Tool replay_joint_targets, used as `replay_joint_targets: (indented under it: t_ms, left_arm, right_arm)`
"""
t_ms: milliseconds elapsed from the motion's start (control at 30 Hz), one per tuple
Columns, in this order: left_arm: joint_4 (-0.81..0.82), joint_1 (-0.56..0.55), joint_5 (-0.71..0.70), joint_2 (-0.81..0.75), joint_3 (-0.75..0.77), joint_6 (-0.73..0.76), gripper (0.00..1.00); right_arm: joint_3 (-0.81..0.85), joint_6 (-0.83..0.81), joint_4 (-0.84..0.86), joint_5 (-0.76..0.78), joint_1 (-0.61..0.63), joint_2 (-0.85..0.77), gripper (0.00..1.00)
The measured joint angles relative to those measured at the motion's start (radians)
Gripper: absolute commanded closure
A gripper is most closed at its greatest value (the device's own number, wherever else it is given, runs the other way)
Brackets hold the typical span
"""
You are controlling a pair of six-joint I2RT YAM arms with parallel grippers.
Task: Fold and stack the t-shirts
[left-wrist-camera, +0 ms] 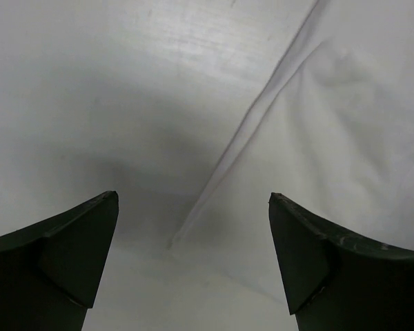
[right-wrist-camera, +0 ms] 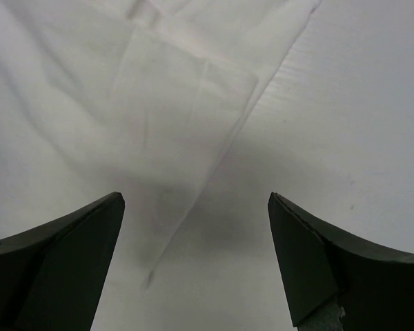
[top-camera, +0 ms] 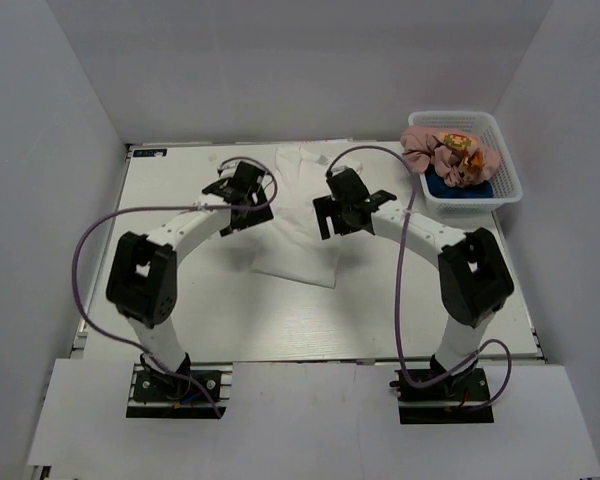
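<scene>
Top external view: the white table [top-camera: 180, 300] bears the plain white cloth t-shirt [top-camera: 298, 250] spread at centre. The white plastic mesh basket [top-camera: 510, 192] at two o'clock holds the dusty pink t-shirt [top-camera: 430, 150] over the navy blue t-shirt [top-camera: 460, 188]. The left gripper [top-camera: 242, 188] and right gripper [top-camera: 346, 208] hover at the spread shirt's nine and three o'clock edges, jaws spread, empty. It looks like limp, light cloth, likely best pinched at the hems.
</scene>
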Motion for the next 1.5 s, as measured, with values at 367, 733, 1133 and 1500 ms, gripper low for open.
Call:
replay_joint_targets:
  t_ms: [367,733,1133,1500]
  left_arm:
    - [0.088,-0.018,0.124,-0.177,-0.367,0.001,0.02]
    - [0.209,-0.015,0.229,-0.131,-0.419,0.019,0.41]
    - [0.292,-0.013,0.269,-0.193,-0.525,0.022,0.47]
    - [0.344,-0.011,0.322,-0.167,-0.528,0.026,1.00]
  right_arm:
    - [-0.529,0.161,0.222,-0.356,0.018,-0.297,0.10]
    - [-0.612,0.272,0.420,-0.453,0.018,-0.268,0.19]
    - [-0.612,0.304,0.449,-0.420,0.019,-0.234,0.40]
    - [-0.612,0.322,0.489,-0.412,0.034,-0.188,0.90]
